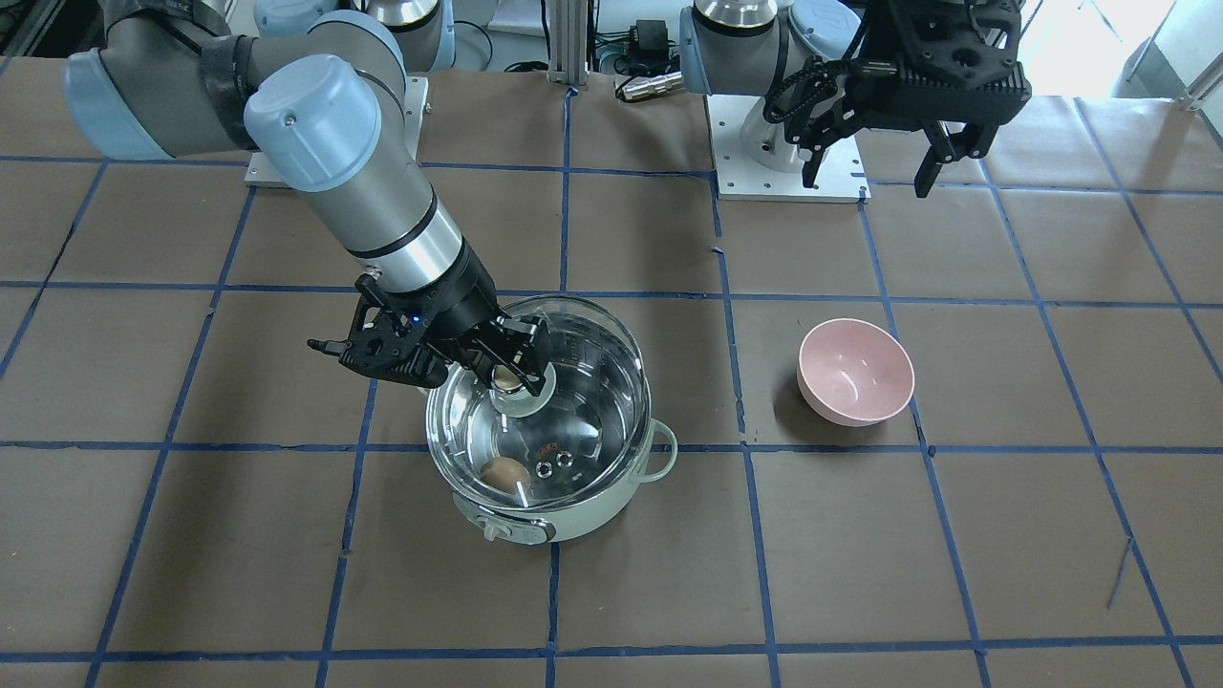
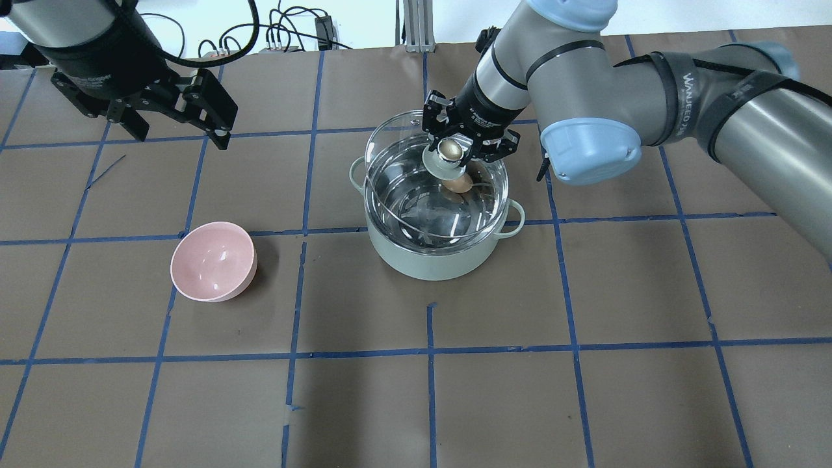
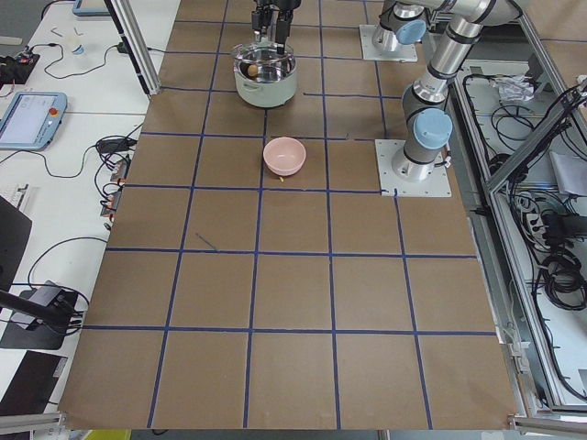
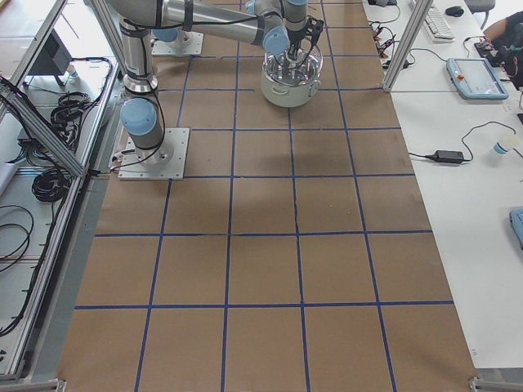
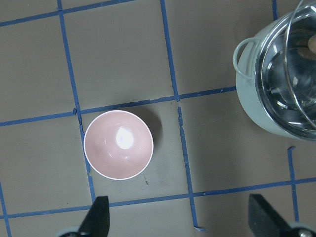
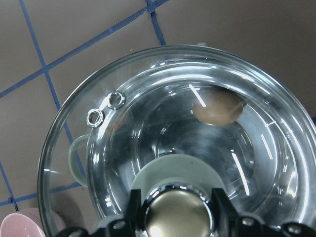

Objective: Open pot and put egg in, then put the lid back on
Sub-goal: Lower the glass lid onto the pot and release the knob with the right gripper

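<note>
Gripping the knob point(image 6: 180, 217), our right gripper point(image 2: 454, 149) holds the lid point(image 1: 564, 420) tilted over the pot point(image 2: 429, 260), egg point(image 1: 504, 473) inside; our left gripper point(image 1: 868, 174) hangs open, well apart.

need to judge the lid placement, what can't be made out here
Whether the lid touches the pot: glare and reflections, overhead and front views; too small in side views.
The egg: partly behind the lid's centre base, overhead.
The right end effector: fingers cut by the right wrist view's bottom edge.
The pot's far side: cut by the left wrist view's right edge.
</note>
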Controlling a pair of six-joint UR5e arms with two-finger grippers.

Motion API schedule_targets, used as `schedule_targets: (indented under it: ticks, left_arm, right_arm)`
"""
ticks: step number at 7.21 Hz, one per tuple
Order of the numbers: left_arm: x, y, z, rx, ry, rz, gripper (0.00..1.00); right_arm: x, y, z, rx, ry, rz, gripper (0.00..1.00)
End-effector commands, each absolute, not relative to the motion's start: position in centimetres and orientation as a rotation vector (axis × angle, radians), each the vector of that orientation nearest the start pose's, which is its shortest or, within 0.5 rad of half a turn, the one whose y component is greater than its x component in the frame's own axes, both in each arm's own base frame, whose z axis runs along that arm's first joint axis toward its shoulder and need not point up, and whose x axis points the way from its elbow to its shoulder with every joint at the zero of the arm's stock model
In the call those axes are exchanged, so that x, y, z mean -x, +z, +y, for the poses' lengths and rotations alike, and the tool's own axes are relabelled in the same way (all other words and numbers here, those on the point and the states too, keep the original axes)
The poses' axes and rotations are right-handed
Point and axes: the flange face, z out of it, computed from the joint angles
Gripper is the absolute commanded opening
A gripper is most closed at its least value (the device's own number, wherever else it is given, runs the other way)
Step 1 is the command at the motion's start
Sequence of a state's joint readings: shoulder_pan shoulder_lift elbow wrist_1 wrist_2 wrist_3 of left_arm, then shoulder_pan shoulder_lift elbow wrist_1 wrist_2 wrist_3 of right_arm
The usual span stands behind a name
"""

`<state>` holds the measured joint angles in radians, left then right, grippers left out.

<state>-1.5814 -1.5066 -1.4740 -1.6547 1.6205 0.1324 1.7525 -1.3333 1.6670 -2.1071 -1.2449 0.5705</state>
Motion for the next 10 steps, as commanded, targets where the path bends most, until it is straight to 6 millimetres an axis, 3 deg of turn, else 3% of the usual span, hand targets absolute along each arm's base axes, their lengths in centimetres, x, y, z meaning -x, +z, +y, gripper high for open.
schedule_targets:
  ticks: [1,4,8,10]
  left_arm:
    - [13.5,55.6,-46.5,-0.221,-0.111,3.091,1.0]
    - [13.5,55.3,-46.3,-0.221,-0.103,3.09,1.0]
    - [13.6,55.3,-46.1,-0.223,-0.106,3.089,1.0]
    - [13.6,55.3,-46.1,-0.223,-0.105,3.088,1.0]
  right_arm:
    - [-26.5,37.4,-54.8,-0.491,-0.093,2.722,0.49]
    - [-26.6,37.1,-54.5,-0.503,-0.082,2.721,0.52]
    - [-26.6,36.1,-54.0,-0.518,-0.055,2.73,0.79]
    - [-26.2,36.4,-54.3,-0.517,-0.066,2.73,0.82]
